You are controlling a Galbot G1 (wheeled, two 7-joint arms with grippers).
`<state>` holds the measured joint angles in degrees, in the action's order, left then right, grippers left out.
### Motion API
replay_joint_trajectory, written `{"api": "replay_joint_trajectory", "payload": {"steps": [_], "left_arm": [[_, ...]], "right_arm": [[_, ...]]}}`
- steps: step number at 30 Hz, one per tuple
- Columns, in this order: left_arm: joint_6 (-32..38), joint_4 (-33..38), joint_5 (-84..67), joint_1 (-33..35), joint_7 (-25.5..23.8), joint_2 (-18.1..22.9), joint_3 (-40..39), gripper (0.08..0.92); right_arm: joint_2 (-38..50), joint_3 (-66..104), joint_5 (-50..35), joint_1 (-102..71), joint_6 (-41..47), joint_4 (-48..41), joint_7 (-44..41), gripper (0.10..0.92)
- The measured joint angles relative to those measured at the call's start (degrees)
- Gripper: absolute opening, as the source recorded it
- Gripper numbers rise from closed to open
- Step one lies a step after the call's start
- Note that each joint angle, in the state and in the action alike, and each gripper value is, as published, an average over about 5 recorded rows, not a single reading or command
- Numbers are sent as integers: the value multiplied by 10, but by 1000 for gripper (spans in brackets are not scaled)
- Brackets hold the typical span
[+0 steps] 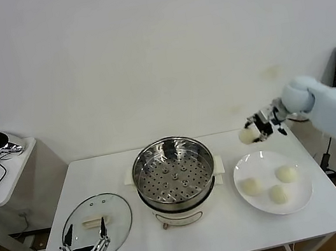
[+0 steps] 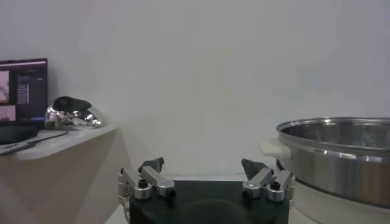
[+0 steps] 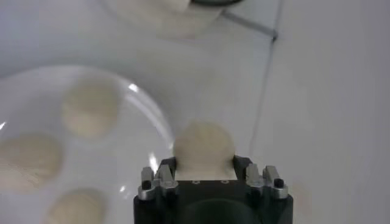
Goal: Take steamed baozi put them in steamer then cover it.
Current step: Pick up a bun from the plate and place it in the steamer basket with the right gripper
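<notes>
White wall fills everything behind my white tabletop, which carries all the work. From here I read the layout as a staging line. The steamer stands at the middle, open side up, its perforated tray bare so buns can be dropped straight in. Its glass lid lies flat near the front-left corner, handle up, out of the way until covering time. The plate sits toward the right edge with three baozi resting on it, just beside each other but apart.

My right gripper holds the fourth bun off the tabletop, behind the plate's back rim near the rear-right part of the table, jaws pinched on its two sides. The bun is round, so I see no long axis to align; my guess is it can go in at any heading.

My left gripper idles at the front edge over the lid, jaws spread wide and empty.
</notes>
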<state>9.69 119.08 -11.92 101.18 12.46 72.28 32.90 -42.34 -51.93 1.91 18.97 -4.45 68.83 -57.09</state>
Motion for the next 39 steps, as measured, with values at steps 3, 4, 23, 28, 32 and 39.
{"api": "replay_joint_trajectory", "payload": {"steps": [3,4,23,28,32,39], "left_arm": [[0,-2,-3,-2,0,-2,1,823],[0,-3,-4,-2,0,-2,1,823],[0,5,-13,-2,0,-1,19,823],[0,10,-13,1,0,0,24,823],[0,13,-14,3,0,0,26,823],[2,14,-15,2,1,1,27,823]], "right_arm": [[-17,-43,-32,52,-9,7,3,593],[-25,-56,-41,67,-13,8,4,594],[-237,-219,-38,155,-110,-25,27,602],[-277,-234,-5,141,-138,-45,36,602],[-304,-239,26,127,-161,-66,47,602],[-342,-246,71,104,-196,-101,67,602]]}}
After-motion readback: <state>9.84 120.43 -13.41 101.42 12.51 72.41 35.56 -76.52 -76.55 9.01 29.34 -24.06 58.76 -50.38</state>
